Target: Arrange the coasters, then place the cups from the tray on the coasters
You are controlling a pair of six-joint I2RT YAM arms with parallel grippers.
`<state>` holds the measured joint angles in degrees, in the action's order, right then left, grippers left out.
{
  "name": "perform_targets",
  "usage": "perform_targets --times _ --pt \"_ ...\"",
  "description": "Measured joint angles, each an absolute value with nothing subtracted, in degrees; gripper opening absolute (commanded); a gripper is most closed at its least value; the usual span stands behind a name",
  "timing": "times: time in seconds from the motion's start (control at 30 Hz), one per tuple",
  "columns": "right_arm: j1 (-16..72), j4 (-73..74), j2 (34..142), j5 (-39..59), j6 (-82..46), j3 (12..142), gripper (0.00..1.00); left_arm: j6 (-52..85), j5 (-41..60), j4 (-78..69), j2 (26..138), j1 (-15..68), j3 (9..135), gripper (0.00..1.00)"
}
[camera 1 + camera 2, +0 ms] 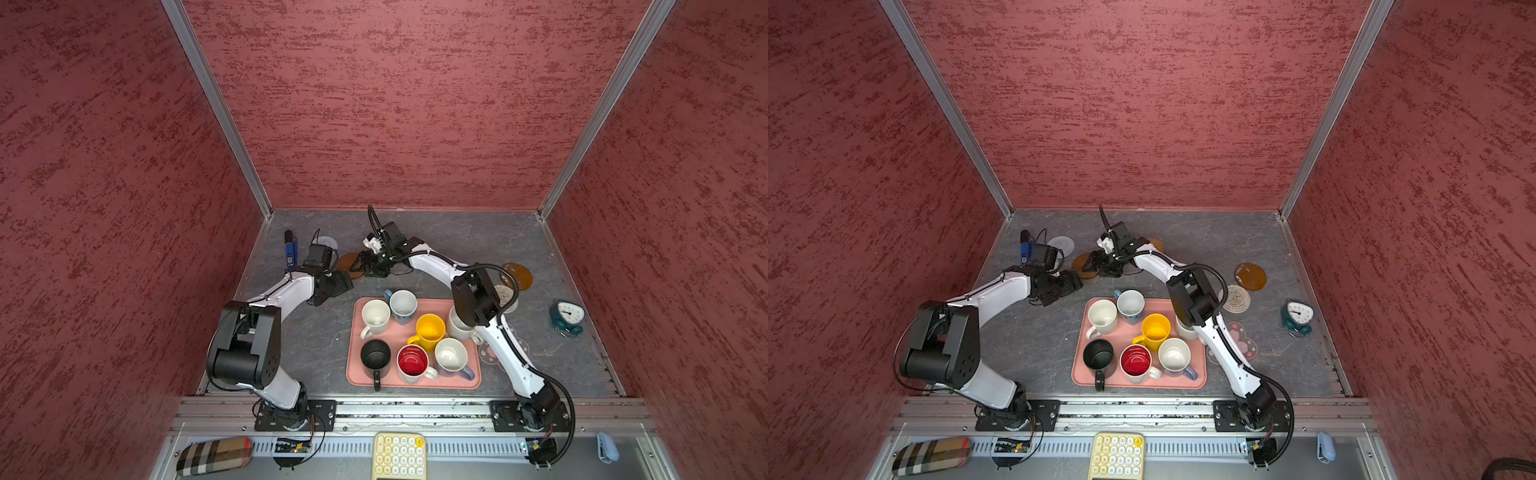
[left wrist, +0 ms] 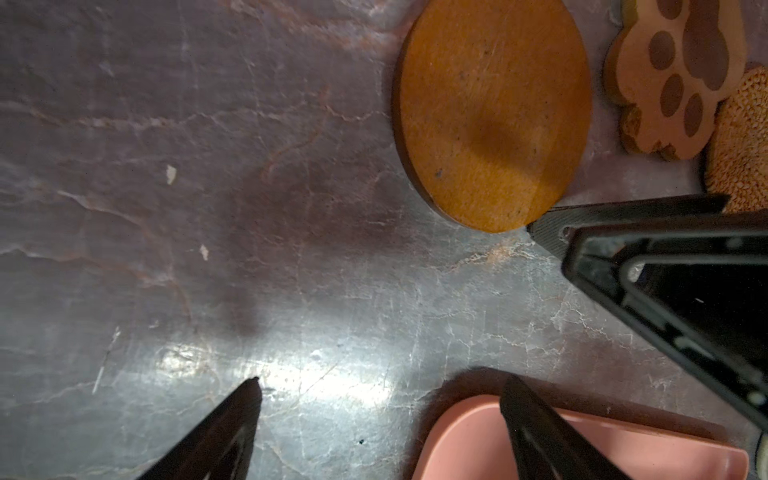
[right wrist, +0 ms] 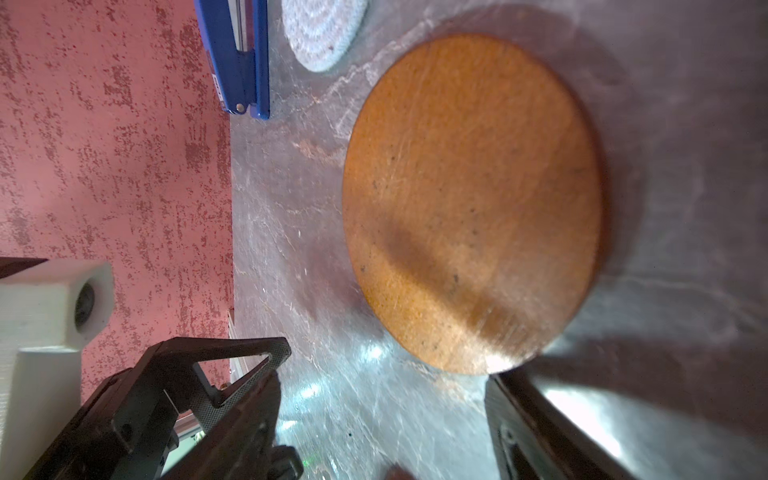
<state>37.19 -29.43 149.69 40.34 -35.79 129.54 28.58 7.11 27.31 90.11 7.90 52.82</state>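
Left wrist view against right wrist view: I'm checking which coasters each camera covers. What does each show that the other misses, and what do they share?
Only the left wrist view shows the tan paw coaster, part of the wicker coaster and a corner of the pink tray. Only the right wrist view shows the grey woven coaster, a blue stapler and the red wall. Both show the same brown disc coaster lying flat on the grey table.
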Motion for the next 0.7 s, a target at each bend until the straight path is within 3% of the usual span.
perform_targets --times 0.33,0.7 --pt "35.81 -28.34 144.79 39.79 -35.16 123.52 0.78 29.82 8.49 27.0 90.13 7.75 52.93 0.81" --pt "29.36 -12.6 116.22 37.08 -33.95 94.76 0.79 28.82 6.37 27.38 95.2 11.88 59.02 0.81"
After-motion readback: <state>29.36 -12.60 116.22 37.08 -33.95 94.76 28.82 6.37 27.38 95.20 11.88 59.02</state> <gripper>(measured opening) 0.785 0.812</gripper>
